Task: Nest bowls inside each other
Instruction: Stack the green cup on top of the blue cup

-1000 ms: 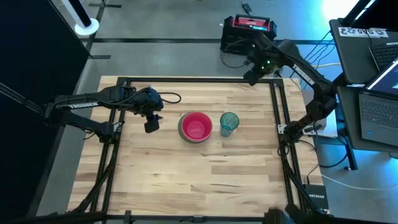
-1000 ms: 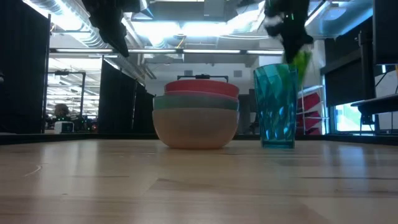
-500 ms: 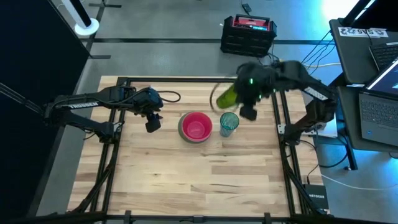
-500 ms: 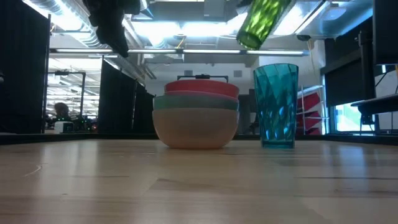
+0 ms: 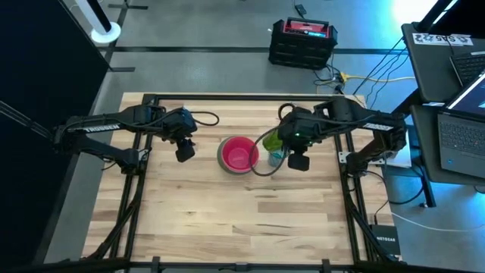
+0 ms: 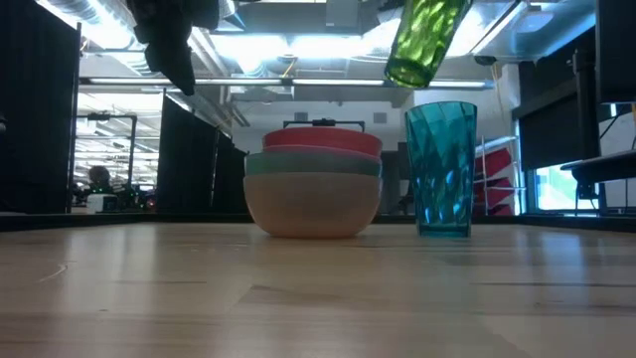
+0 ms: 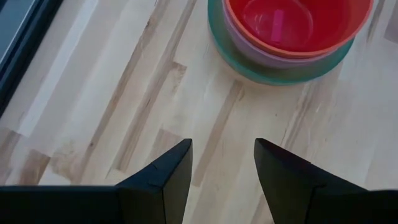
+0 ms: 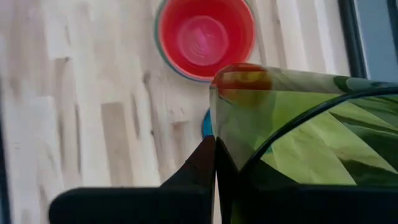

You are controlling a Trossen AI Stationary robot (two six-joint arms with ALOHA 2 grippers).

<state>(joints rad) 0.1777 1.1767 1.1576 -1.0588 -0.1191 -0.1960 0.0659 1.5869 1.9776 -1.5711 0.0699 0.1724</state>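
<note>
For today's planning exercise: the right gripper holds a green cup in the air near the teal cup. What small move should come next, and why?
Probably lower the green cup and ease it across so it lines up over the teal cup. The right gripper is shut on its rim, and it hangs tilted, above and slightly to one side of the teal cup's mouth. The bowls already sit stacked; the left gripper waits open beside them.

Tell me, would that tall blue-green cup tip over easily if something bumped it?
Probably yes: the teal cup stands tall on a base narrower than its rim. It looks like thin translucent plastic, so likely light and apt to slide too. The stacked bowls beside it sit low and wide, likely steadier.
</note>
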